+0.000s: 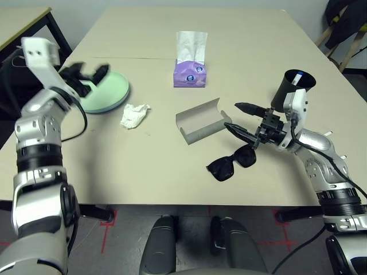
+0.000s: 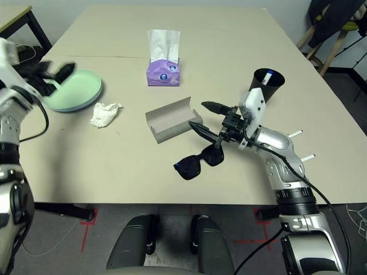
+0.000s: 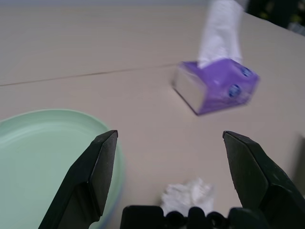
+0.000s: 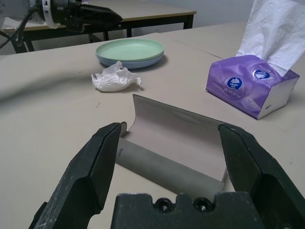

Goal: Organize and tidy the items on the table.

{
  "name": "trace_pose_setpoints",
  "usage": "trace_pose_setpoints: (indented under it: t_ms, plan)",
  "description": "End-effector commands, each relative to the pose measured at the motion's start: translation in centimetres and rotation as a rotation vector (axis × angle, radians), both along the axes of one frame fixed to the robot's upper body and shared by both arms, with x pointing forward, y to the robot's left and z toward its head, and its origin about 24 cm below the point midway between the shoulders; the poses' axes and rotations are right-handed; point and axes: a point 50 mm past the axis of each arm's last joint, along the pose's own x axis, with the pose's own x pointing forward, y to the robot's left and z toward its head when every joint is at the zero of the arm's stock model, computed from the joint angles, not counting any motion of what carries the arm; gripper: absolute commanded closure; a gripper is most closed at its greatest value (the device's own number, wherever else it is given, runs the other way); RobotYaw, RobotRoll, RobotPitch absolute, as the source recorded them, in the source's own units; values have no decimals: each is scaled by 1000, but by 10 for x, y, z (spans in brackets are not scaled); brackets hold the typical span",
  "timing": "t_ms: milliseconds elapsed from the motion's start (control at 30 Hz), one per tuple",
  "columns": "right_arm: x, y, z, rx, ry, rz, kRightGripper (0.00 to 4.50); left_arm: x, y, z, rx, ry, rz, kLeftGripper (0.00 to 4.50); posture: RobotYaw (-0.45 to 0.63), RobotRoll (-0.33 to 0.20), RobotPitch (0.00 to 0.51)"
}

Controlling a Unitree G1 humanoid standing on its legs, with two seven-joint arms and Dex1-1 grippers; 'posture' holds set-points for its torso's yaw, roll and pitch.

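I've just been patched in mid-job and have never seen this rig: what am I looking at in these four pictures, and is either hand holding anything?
It is a humanoid robot with two arms at a beige table. The two wide pictures come from its head, looking down; the other two come from cameras on its wrists, looking along each hand's black fingers. The left gripper hangs open over the stacked green and blue plates. The right gripper is open too, pointing at the open grey glasses case. Neither holds anything. Also on the table are a crumpled tissue, black sunglasses, a purple tissue box and a black cup with a white marker in it.
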Motion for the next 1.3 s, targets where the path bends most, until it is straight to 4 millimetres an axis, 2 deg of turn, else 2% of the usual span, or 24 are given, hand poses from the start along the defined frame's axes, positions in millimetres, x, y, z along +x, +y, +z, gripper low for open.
trace_pose_setpoints:
  t_ms: [33, 267, 400, 500, 667, 867, 967, 1300]
  plan:
    - [-3, 0, 3, 6, -2, 8, 0, -10, 1, -7, 95, 95, -45, 36, 111, 0, 133]
    - [-3, 3, 5, 2, -4, 23, 0, -12, 11, -28, 155, 234, -21, 36, 112, 0, 127]
    - [-3, 4, 5, -3, -7, 33, 0, 0, 3, -34, 202, 255, -4, 36, 115, 0, 130]
    - [-3, 4, 5, -4, -8, 36, 0, 9, -7, -42, 173, 279, -20, 36, 117, 0, 127]
    - [-1, 4, 5, -5, -13, 33, 0, 17, -14, -52, 149, 304, -36, 36, 103, 0, 125]
    - [-4, 4, 5, -3, -18, 28, 0, 18, -10, -61, 144, 342, -30, 36, 95, 0, 127]
    - [-4, 4, 5, -2, -19, 26, 0, 19, -8, -62, 148, 340, -18, 609, 92, 0, 126]
    - [-4, 6, 6, -1, -23, 24, 0, 18, -14, -36, 109, 262, -60, 4443, 87, 0, 123]
